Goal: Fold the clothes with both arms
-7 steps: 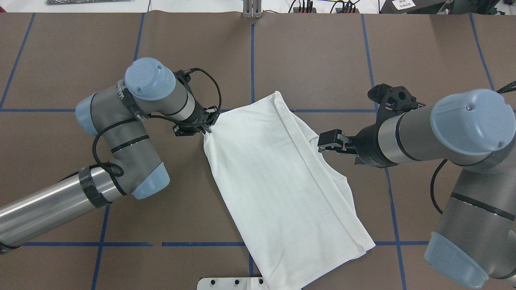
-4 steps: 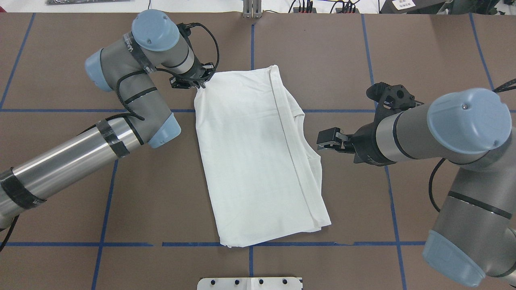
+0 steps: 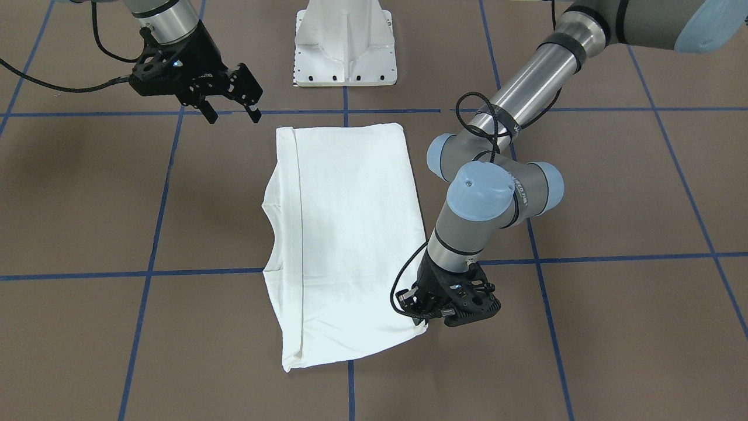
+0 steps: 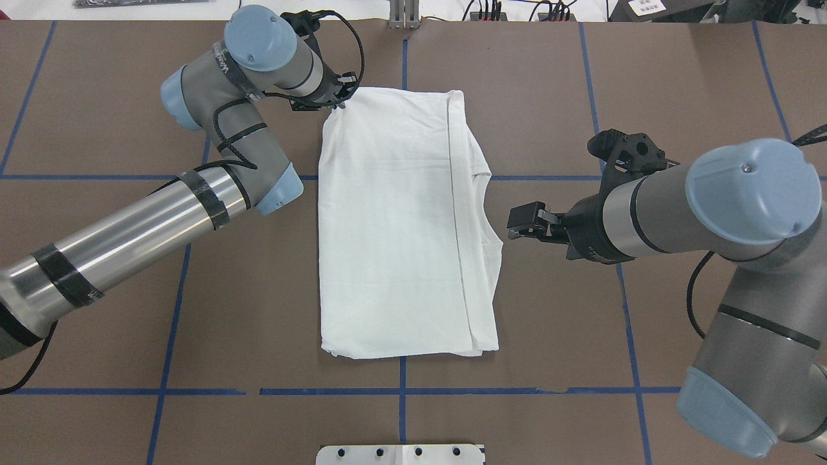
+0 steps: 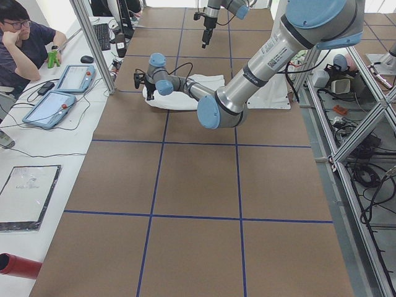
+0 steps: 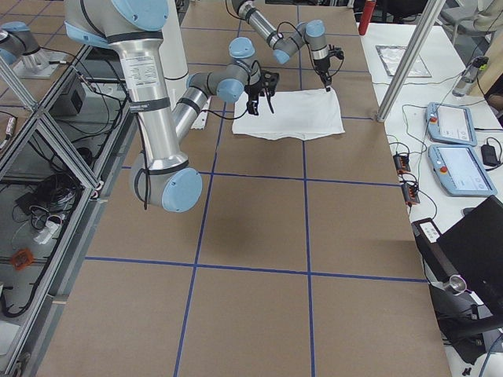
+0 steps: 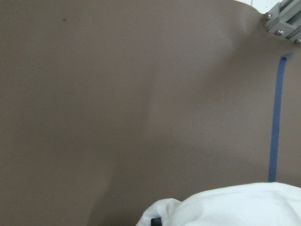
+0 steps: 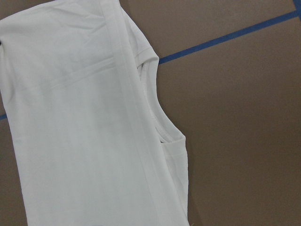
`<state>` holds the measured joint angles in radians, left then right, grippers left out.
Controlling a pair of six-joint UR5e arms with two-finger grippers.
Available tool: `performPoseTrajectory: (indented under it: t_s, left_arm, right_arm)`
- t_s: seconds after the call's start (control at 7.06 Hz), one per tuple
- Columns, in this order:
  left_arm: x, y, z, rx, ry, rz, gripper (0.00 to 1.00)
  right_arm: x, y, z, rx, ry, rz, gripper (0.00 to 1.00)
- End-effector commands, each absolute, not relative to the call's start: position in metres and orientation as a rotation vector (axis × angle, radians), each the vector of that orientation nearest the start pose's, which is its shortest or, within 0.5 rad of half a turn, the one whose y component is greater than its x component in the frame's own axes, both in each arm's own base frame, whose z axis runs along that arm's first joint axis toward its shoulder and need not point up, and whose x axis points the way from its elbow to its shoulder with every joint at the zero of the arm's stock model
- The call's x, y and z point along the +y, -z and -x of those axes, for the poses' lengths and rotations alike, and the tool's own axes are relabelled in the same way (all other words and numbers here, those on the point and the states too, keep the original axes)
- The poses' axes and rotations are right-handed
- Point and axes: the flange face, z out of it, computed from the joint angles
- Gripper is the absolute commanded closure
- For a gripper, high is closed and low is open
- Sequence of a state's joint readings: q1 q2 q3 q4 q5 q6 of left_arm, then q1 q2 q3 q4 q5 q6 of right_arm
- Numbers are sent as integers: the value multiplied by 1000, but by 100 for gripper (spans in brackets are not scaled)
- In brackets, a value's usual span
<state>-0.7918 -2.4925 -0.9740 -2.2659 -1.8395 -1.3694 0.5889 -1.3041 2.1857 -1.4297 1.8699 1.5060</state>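
The white shirt (image 4: 394,226) lies flat on the brown table as a folded upright rectangle, and also shows in the front view (image 3: 345,234). Its neck opening (image 4: 489,210) is on the edge facing my right gripper. The printed text is hidden. My left gripper (image 4: 337,104) is shut on the shirt's far left corner, low at the table (image 3: 422,316). Its wrist view shows mostly brown table and a bulge of white cloth (image 7: 235,207). My right gripper (image 4: 513,226) is open and empty, hanging a little to the right of the neck opening (image 3: 231,112). Its wrist view looks down on the shirt (image 8: 80,132).
The white pedestal base (image 3: 345,52) stands at the near table edge. Blue tape lines (image 4: 549,177) grid the brown surface. A metal post (image 4: 404,16) stands at the far edge. An operator (image 5: 25,43) sits beside tablets at the far side.
My left gripper has pulled the shirt's corner away from the robot's base. The shirt has swung from slanted to square with the grid and slid further onto the table. My right gripper barely moved.
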Motion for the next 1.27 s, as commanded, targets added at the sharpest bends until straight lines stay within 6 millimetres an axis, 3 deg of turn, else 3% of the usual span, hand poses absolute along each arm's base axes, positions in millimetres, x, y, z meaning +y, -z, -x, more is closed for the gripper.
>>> performPoseTrajectory:
  t_s: [0.0, 0.14, 0.28, 0.42, 0.57, 0.71, 0.85, 0.99, 1.13]
  left_arm:
    - [-685, -259, -508, 1019, 408, -319, 12]
    - [-690, -255, -500, 1014, 359, -357, 0]
    - [-702, -253, -482, 1008, 339, -388, 0]
    - [-706, -264, -466, 1023, 310, -336, 0]
    - [-690, -275, -451, 1052, 284, -309, 0]
    - [-671, -276, -421, 1097, 256, -277, 0]
    - [-654, -280, -409, 1081, 252, -238, 0]
    - [-626, -294, -388, 1087, 235, -244, 0]
    - [-595, -296, -365, 1069, 203, -252, 0]
  right_arm:
    - [-362, -238, 356, -1045, -322, -65, 0]
    - [-365, -241, 358, -1034, -329, -72, 0]
    - [-367, -247, 362, -1015, -295, -92, 0]
    - [-370, -256, 371, -988, -214, -125, 0]
    - [-379, -257, 387, -949, -177, -130, 0]
    - [-388, -241, 410, -845, -118, -131, 0]
    - [-383, -229, 428, -768, -51, -173, 0]
    - [-375, -232, 456, -733, -18, -196, 0]
    - [-354, -237, 487, -702, 32, -215, 0]
